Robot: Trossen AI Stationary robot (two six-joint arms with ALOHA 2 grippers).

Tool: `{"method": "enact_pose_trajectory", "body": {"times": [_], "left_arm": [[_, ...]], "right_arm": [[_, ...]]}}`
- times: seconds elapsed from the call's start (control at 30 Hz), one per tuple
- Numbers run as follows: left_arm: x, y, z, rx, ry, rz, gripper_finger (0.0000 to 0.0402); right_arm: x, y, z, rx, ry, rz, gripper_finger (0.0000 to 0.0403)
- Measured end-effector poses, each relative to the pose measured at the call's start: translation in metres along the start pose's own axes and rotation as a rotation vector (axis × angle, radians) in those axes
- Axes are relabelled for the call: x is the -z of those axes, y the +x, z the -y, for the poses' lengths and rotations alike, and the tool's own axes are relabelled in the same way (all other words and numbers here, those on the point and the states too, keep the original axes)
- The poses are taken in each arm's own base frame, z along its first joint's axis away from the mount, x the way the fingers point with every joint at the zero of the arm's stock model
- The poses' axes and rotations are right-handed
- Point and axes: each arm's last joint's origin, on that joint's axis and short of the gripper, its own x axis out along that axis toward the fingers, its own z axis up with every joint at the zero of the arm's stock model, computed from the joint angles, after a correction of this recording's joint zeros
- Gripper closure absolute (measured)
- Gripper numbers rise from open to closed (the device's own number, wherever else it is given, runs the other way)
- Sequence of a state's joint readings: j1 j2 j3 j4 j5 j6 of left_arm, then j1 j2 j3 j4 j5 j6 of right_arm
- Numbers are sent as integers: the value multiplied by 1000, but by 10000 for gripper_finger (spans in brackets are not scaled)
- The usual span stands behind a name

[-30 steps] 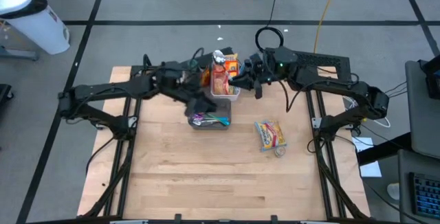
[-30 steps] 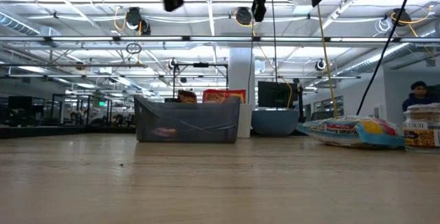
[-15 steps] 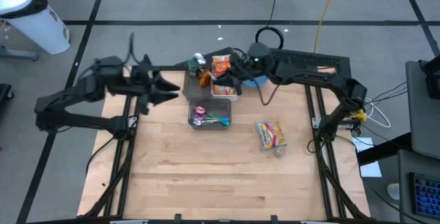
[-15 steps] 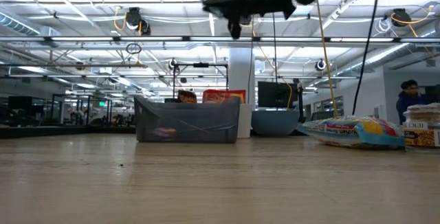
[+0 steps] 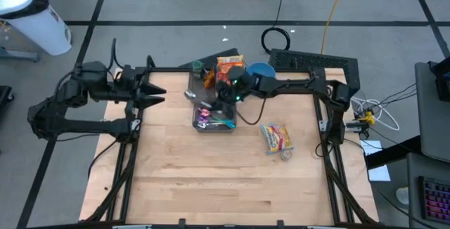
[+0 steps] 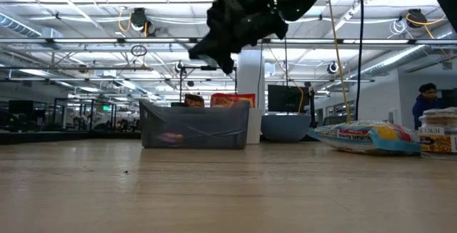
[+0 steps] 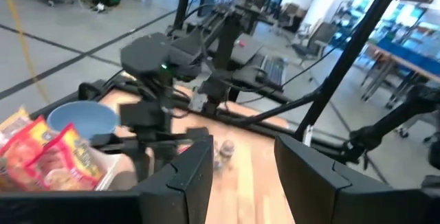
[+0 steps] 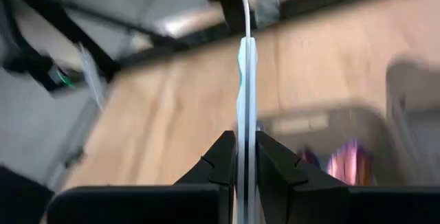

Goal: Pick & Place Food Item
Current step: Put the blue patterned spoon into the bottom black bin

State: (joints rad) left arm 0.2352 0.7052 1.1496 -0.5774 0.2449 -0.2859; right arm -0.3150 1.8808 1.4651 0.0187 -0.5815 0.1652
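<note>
Right gripper point(image 5: 211, 97) hangs above the grey bin point(image 5: 214, 119) near the table's point(image 5: 211, 180) far edge, fingers point(image 8: 221, 161) clenched on a thin pale utensil point(image 8: 245, 86) w/ a white handle, held on edge. Left gripper point(image 5: 156, 92) sits at the far-left edge, well apart from the bin, jaws parted, holding nothing. Snack bag point(image 5: 276, 137) lies flat right of the bin; another food packet point(image 5: 230, 65) stands behind the bin by a blue bowl point(image 5: 261, 69).

The right arm stretches from the right of the overhead picture toward upper centre, its right claw point(image 5: 214, 105) angled downward with both fingers point(image 8: 221, 157) pinched on a thin pale utensil handle point(image 8: 246, 93). The left arm sits folded at the upper left, its left claw point(image 5: 156, 95) with fingers parted, gripping nothing.
</note>
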Motion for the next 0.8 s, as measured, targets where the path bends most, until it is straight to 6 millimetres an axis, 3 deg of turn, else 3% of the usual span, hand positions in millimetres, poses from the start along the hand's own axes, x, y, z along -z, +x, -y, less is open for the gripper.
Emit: {"method": "enact_pose_trajectory", "body": {"times": [0.4, 0.8], "left_arm": [[9, -1, -3, -31, 0, -89, 241], [11, 0, -3, -42, -5, -108, 240]], "right_arm": [[38, 23, 5, 145, -68, -228, 381], [48, 21, 7, 188, -128, -330, 381]]}}
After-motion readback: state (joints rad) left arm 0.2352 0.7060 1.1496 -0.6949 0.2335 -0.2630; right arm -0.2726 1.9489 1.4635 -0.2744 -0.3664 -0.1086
